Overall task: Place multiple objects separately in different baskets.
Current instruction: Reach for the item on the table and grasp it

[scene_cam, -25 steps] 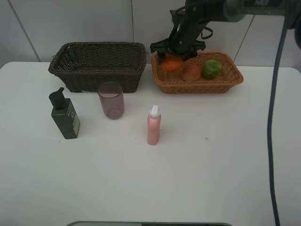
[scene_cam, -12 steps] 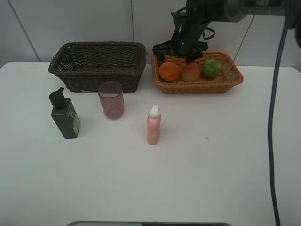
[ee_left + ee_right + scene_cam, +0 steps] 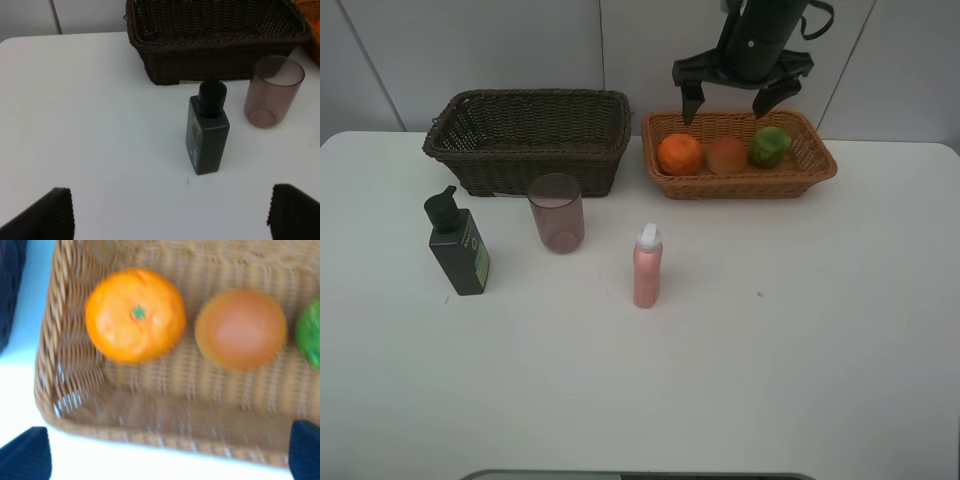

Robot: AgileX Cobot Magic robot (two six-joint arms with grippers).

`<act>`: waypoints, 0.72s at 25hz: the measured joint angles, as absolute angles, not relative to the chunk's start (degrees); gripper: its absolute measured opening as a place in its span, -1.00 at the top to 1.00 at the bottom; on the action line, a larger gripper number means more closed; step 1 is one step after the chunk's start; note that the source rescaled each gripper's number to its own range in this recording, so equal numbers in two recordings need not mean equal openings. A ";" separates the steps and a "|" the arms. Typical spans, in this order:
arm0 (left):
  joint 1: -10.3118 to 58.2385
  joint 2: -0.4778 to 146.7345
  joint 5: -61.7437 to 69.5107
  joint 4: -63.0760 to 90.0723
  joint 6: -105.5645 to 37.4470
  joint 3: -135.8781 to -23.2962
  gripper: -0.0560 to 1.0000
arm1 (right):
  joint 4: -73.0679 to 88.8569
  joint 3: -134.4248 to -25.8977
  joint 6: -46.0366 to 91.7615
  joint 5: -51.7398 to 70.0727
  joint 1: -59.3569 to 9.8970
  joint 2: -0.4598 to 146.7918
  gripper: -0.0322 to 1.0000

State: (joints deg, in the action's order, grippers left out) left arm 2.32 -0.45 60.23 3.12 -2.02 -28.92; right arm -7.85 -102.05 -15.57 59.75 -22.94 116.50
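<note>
Right wrist view crops the green fruit (image 3: 310,338).

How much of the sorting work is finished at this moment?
Done: orange, red-orange fruit and green fruit lie in the light basket. In hand: nothing; the right claw hangs open above them. Remaining: pump bottle, cup and pink bottle stand on the table, outside the dark basket.
</note>
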 joint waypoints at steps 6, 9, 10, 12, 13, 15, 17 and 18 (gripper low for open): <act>2.32 -0.45 60.23 3.12 -2.02 -28.92 -1.00 | -7.42 -86.13 -14.32 60.28 -16.23 103.81 -1.00; 2.32 -0.45 60.23 3.12 -2.02 -28.92 -1.00 | -7.48 -78.40 -13.10 60.56 -11.70 94.95 -1.00; 2.32 -0.45 60.23 3.12 -2.02 -28.92 -1.00 | -7.48 -75.86 -12.72 60.61 -10.32 92.19 -1.00; 2.32 -0.45 60.23 3.12 -2.02 -28.92 -1.00 | -7.48 -71.21 -12.20 60.67 -8.22 85.07 -1.00; 2.32 -0.45 60.23 3.12 -2.02 -28.92 -1.00 | -7.42 -69.40 -11.58 60.67 -7.63 81.90 -1.00; 2.32 -0.45 60.23 3.12 -2.02 -28.92 -1.00 | -7.36 -65.36 -10.52 60.73 -7.03 74.13 -1.00; 2.32 -0.45 60.23 3.12 -2.02 -28.92 -1.00 | -7.00 -61.83 -9.21 60.85 -6.95 67.03 -1.00; 2.32 -0.45 60.23 3.12 -2.02 -28.92 -1.00 | -6.39 -60.02 -8.69 60.85 -6.95 63.15 -1.00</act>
